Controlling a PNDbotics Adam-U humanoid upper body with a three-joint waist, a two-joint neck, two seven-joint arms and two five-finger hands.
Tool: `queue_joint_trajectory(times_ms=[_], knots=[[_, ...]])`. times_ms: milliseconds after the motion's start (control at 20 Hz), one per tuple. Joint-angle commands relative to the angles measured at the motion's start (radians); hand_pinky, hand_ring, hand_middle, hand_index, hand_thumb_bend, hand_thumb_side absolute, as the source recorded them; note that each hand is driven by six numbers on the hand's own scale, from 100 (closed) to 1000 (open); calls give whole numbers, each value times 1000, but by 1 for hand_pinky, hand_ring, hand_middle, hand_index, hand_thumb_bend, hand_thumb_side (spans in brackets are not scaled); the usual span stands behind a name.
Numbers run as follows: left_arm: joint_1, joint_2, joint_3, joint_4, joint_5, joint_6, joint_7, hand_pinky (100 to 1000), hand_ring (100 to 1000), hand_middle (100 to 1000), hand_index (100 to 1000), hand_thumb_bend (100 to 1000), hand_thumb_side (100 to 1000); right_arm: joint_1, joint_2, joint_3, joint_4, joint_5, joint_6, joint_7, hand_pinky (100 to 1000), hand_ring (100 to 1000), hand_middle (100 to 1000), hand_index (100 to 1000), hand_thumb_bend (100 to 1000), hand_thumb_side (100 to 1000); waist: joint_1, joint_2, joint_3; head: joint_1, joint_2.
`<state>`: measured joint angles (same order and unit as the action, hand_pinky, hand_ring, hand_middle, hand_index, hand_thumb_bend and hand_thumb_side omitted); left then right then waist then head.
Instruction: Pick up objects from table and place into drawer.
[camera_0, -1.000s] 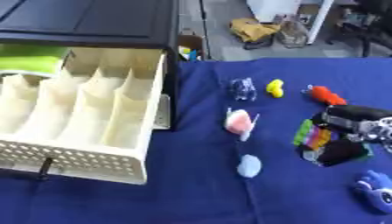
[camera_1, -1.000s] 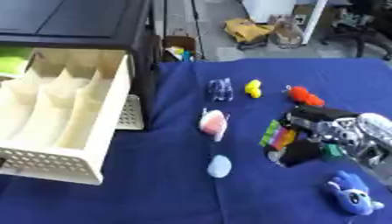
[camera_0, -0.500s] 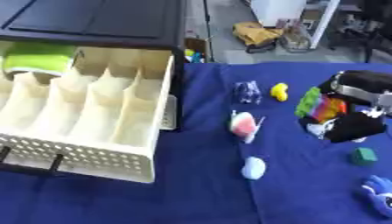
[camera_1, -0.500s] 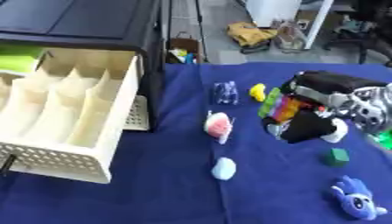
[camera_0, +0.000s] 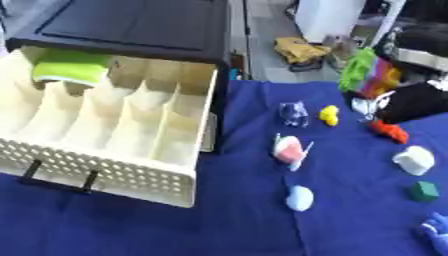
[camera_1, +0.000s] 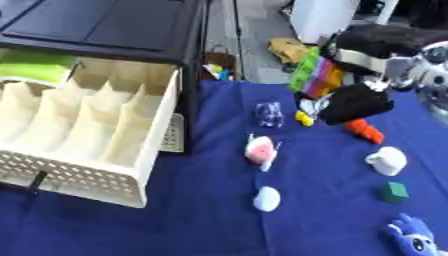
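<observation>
Rainbow block (camera_1: 317, 75) tilted in right robot hand (camera_1: 359, 100).

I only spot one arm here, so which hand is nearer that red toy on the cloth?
Right. The right hand, holding a multicoloured block, hovers well above the red toy. The left hand shows in neither view.

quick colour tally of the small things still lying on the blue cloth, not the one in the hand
Clear/bluish: 1, figure
Yellow: 1
Red: 1
Pink and white: 1
White: 1
Green: 1, cube
Pale blue: 1
Blue: 1, toy
Total: 8
</observation>
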<state>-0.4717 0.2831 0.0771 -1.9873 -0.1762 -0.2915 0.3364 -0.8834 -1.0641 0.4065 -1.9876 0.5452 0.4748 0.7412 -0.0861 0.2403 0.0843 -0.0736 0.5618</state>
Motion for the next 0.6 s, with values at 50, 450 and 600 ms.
queue_joint_trajectory(times_ms=[50,450,600], knots=[[-6,28,-3,-13,8,-1,-7,347,499,543,741,137,1000,-75,26,4,-12,34,95,134,535,705,383,480,100,630,1,-24,5,-3,6],[-2,27,-6,-13,18,0,-14,348,500,543,741,139,1000,-247,159,58,18,78,128,166,534,700,376,470,100,653,-5,-37,30,-23,12],[-2,24,-9,-13,21,0,-18,347,500,543,741,138,1000,-313,228,82,74,92,123,166,530,695,371,463,100,656,-6,-38,41,-34,11]])
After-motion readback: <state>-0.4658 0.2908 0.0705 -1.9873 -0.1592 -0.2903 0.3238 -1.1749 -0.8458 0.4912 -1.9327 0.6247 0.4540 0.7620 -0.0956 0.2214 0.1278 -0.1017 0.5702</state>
